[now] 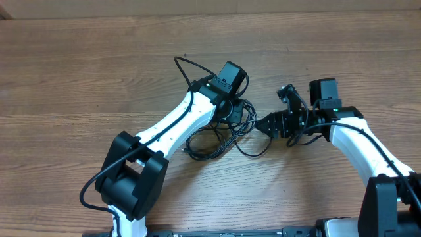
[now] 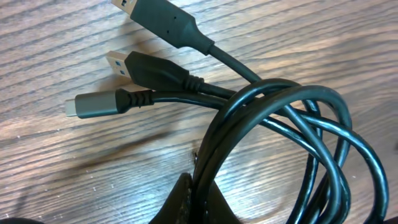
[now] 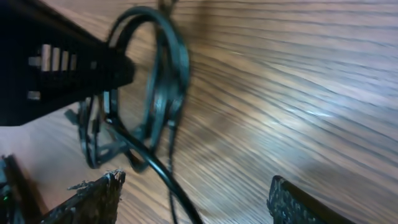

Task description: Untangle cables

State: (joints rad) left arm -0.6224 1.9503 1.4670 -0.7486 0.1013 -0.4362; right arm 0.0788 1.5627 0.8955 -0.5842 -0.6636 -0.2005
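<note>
The cables lie as a loose black tangle of loops at the table's middle. In the left wrist view the cables loop at the right, and three plug ends point left on the wood. My left gripper is shut on a couple of black strands rising between its fingers; from above, the left gripper sits over the tangle's upper right part. My right gripper points left at the tangle's right side. Its jaws are open wide, and in the right wrist view a cable strand runs across the gap of the right gripper, touching neither finger.
Wooden table all round. The left arm crosses from the bottom left and the right arm comes in from the bottom right. The left gripper's black body fills the upper left of the right wrist view.
</note>
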